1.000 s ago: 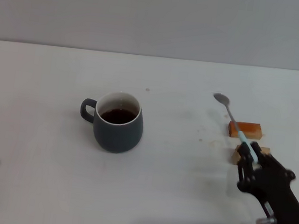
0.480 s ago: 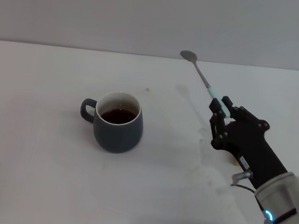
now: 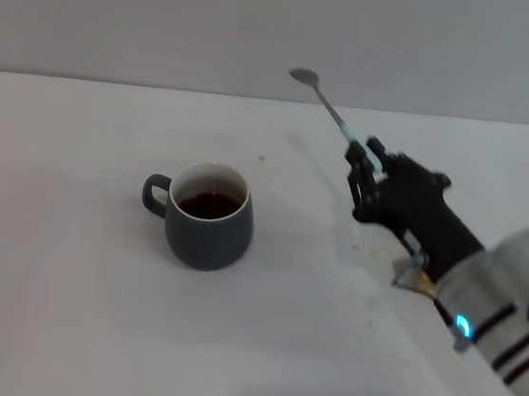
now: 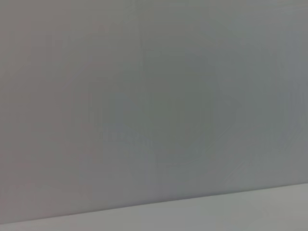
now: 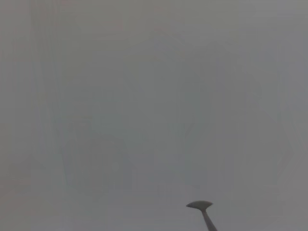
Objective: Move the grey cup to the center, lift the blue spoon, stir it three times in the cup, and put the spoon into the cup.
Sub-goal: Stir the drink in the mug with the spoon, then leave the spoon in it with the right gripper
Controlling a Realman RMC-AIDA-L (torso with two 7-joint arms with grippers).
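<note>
The grey cup (image 3: 209, 216) stands upright on the white table (image 3: 58, 327), a little toward 9 o'clock of the head view's middle, its loop handle pointing toward 9 o'clock and dark liquid visible inside its white interior. The right gripper (image 3: 364, 163) is raised above the table at roughly 2 o'clock from the cup and well apart from it, with its fingers clamped on the pale blue handle of the blue spoon (image 3: 325, 100). The spoon slants from the gripper toward 11 o'clock, its metal bowl at the far, high end, seen against the grey wall (image 3: 123, 10). The right wrist view shows only the spoon's bowl (image 5: 200, 205) and a short length of stem before that wall. A small piece of wooden block (image 3: 416, 277) shows just beneath the right forearm. Only a small dark piece of the left gripper shows, at the far left edge of the head view.
</note>
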